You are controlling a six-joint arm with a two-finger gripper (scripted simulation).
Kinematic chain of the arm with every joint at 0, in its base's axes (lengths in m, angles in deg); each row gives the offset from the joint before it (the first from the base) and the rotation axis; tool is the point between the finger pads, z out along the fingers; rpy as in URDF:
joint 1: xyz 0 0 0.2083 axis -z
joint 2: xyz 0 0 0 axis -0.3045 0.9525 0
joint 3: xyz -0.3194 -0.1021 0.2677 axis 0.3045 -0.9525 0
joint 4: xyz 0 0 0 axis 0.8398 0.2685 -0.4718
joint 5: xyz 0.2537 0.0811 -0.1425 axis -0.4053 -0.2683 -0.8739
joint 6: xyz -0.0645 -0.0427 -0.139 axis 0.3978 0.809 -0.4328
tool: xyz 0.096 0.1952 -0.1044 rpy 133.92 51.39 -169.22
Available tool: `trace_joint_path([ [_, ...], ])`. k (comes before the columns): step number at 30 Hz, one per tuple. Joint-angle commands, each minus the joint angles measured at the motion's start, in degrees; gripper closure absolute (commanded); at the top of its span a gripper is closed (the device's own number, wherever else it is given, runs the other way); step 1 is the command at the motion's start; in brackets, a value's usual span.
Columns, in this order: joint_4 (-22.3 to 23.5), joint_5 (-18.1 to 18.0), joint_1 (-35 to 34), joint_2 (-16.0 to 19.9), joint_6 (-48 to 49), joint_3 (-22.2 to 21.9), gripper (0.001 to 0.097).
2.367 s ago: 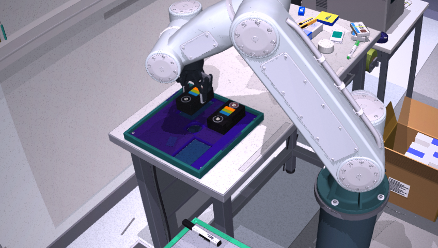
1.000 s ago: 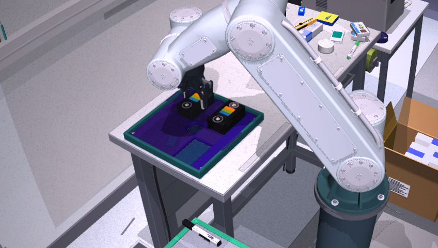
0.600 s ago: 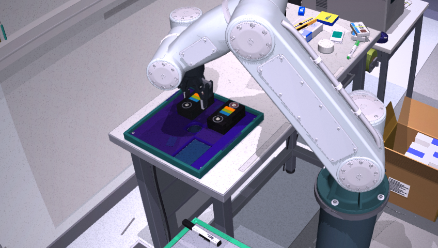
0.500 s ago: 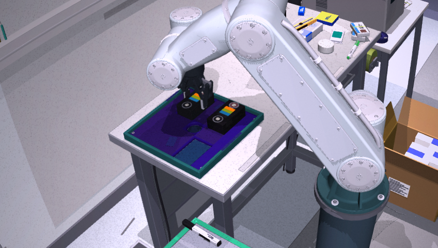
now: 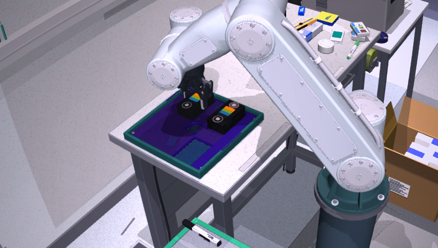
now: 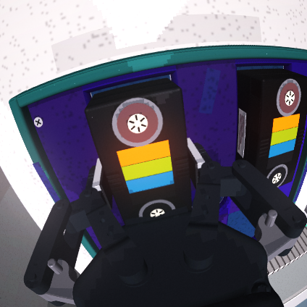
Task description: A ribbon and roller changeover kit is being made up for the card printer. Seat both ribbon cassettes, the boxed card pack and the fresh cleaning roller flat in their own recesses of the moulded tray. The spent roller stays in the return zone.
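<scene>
The far end of a black ribbon cassette (image 5: pixel 193 105) (image 6: pixel 144 152) is hidden behind the arm's wrist in the side camera; it sits in a recess at the tray's far corner, with my gripper (image 5: pixel 196 98) (image 6: pixel 148 173) closed around its middle. It carries orange, green and blue stripes and a spool at each end. The second ribbon cassette (image 5: pixel 226 116) (image 6: pixel 280 134) lies in the neighbouring recess to the right. The moulded purple tray (image 5: pixel 193 132) with a teal rim also has a round recess (image 5: pixel 194 128) and a rectangular recess (image 5: pixel 193 151), both empty.
The arm's large grey links (image 5: pixel 301 101) cross above the table's right side. A second table (image 5: pixel 335 33) behind holds small boxes, a white cylinder (image 5: pixel 325 46) and a marker. A cardboard box (image 5: pixel 415 153) stands on the floor at right, and a marker (image 5: pixel 201 232) lies on a lower surface.
</scene>
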Motion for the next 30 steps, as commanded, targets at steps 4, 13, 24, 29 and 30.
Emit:
trace_joint_path([
  [4, 0.0, 0.0, 0.0, -0.1, 0.0, 0.0, 0.0261],
  [13, 0.0, 0.0, 0.0, 0.0, 0.0, 0.0, 0.0081],
  [24, 0.0, 0.0, 0.0, 0.0, 0.0, 0.0, 0.0081],
  [29, 0.0, 0.0, 0.0, -0.1, 0.0, 0.0, 0.0081],
  [30, 0.0, -0.1, 0.0, -0.1, 0.0, 0.1, 0.0081],
])
